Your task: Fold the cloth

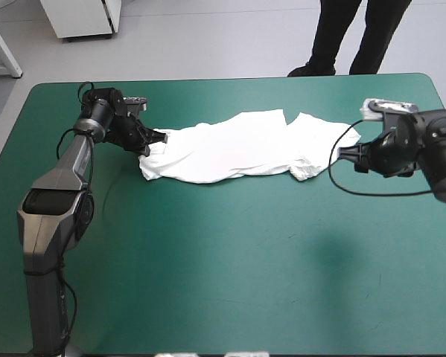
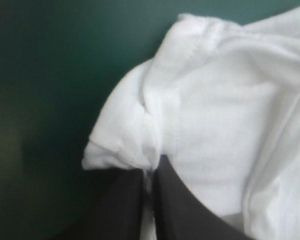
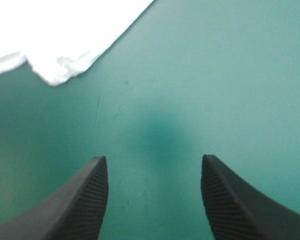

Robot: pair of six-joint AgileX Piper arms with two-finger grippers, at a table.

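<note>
Because the left gripper (image 2: 151,169) pinched only a small bunch at the end of the white T-shirt (image 1: 237,152), spread on the far half of the table (image 1: 223,282), it could slip free when pulled, and the right gripper (image 3: 152,161), half open, held nothing.

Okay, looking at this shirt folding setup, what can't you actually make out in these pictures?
1. High view: the tips of the left pincer, hidden by its own bulk and the edge of the T-shirt.
2. Left wrist view: which part of the T-shirt is pinched; the cloth is bunched, blurred and runs off the picture.
3. Right wrist view: most of the T-shirt, cut off beyond the open right pincer.
</note>
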